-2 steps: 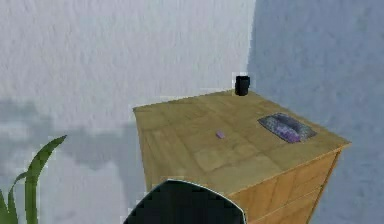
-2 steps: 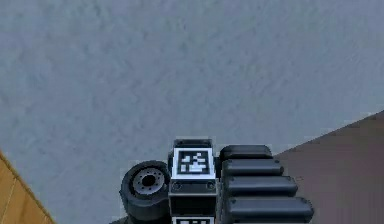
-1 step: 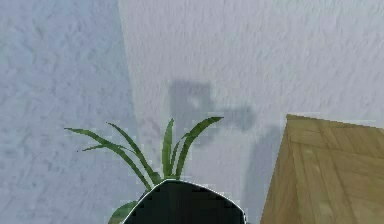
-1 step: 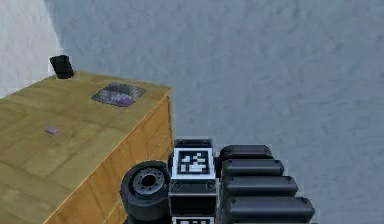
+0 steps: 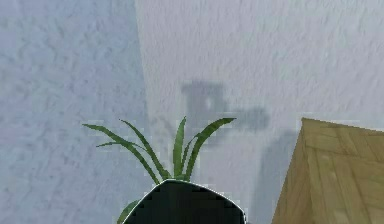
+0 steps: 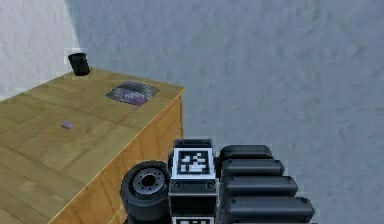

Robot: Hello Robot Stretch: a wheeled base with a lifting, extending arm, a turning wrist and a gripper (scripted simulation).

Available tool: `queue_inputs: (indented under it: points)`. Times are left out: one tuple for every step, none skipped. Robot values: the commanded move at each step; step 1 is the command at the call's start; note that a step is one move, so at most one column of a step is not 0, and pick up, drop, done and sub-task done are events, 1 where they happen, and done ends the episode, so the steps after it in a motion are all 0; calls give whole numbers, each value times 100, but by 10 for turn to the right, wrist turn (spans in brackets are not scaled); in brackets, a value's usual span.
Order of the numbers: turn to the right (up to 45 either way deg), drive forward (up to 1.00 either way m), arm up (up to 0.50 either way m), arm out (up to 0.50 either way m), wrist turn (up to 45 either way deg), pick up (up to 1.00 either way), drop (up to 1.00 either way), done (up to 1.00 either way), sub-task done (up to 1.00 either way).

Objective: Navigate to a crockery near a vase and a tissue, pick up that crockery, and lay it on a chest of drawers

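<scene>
Pale, rough-plastered walls [image 5: 60, 70] meet in a corner ahead of the robot. In the forward view, one green plant [image 5: 176, 150] with long, arching leaves rises behind one dark shape [image 5: 185, 206] at the bottom edge. One corner of light wooden furniture [image 5: 340, 175] juts in at the lower right.

To the arm's side, a light wooden top [image 6: 50, 165] stands against a grey wall and carries three things. One shallow grey-purple dish [image 6: 131, 94], the likeliest piece of crockery, lies flat near the top's far right corner. It is well apart from the robot and its rim faces up. Its long axis runs roughly across the picture, though the shape is too vague to tell which way it points. One small dark cup-like vessel [image 6: 78, 64] stands upright at the far left corner, near the wall and apart from the dish. One tiny purple scrap [image 6: 68, 126] lies nearer the middle of the top, too small to name.

At the bottom edge the dark arm [image 6: 255, 185] shows as stacked blocks, with one white square marked in black [image 6: 195, 163] seen whole. Just left of it sits the gripper [image 6: 150, 192], a round dark body beside the top's near edge. Its fingers cannot be made out, so neither their state nor whether it holds anything can be told.
</scene>
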Motion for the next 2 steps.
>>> queue_inputs:
  points:
    - [0,0,0,48,0,0,0,0,0]
    - [0,0,0,0,390,0,0,0,0]
